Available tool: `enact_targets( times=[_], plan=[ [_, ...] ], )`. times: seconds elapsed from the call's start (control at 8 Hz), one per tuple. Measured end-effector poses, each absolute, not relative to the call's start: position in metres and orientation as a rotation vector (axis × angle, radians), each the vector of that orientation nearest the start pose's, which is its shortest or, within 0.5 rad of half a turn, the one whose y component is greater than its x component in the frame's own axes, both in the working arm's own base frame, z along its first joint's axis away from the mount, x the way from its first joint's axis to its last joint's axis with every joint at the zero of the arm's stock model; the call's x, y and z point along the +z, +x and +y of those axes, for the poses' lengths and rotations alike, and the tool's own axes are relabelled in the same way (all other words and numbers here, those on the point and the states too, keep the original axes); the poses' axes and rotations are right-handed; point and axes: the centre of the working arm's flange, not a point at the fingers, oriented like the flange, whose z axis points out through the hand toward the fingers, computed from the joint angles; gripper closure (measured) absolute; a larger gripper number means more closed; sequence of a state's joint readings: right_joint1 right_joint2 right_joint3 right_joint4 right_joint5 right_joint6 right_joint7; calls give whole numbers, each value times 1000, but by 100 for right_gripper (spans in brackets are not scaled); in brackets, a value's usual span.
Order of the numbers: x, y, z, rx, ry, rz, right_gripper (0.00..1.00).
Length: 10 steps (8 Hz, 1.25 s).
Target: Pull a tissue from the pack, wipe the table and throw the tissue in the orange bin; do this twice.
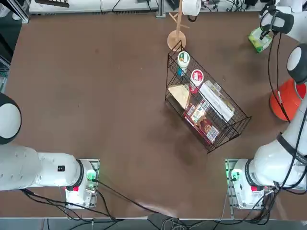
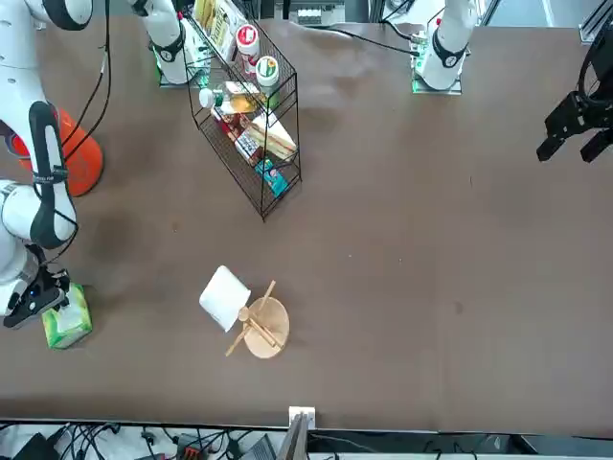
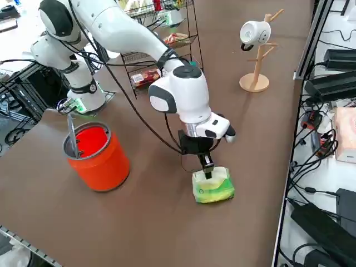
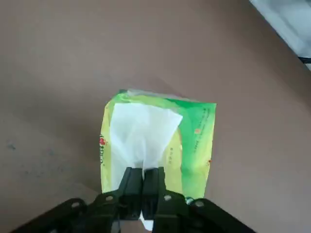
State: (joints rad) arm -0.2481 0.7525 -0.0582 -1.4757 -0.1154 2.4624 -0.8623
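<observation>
My right gripper [image 4: 143, 187] is pinched tight on a tissue [image 4: 143, 131] — the two black fingers [image 4: 131, 187] press together on the narrow end of the white sheet, which fans out wider across the face of the pack [image 4: 194, 136]. The pack lies flat on the table [image 4: 58, 58], its green wrapper framing the paler middle where the tissue comes out.

From the right side view, my gripper [image 3: 207, 167] points straight down onto the pack [image 3: 214, 189] in the lower middle of the frame, the white wrist bent over it and the rest of the arm stretching back to the upper left toward its base. A black cable loops from the arm down to the wrist. The orange bin [image 3: 97, 153] stands upright at the left of that frame, near the pack but not touching it, with a grey stick-like thing leaning inside.

From overhead, the pack [image 1: 259, 40] sits in the upper right corner of the frame and the orange bin [image 1: 287, 100] below it at the right edge, partly behind my arm. A black wire basket [image 1: 206, 103] holding packets and tubs stands at an angle in the centre right, and a wooden mug stand [image 1: 176, 38] with a white mug rises above it. The table [image 1: 86, 96] is dark brown and matte — cables and equipment crowd the room beyond its edge.
</observation>
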Motion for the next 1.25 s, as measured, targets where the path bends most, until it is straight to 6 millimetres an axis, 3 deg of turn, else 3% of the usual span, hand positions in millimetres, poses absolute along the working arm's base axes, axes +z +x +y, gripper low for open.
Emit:
enact_targets(
  times=[0.25,0.38,0.75,1.0,1.25],
  plan=[
    [267,714,-217,-236,-3192,-1086,99],
    [286,720,-219,-228,-3196,-1080,99],
    [375,721,-210,-190,-3188,-923,99],
    [415,705,-174,-49,-3176,-665,99],
    [434,692,-109,85,-3169,-326,99]
  ],
)
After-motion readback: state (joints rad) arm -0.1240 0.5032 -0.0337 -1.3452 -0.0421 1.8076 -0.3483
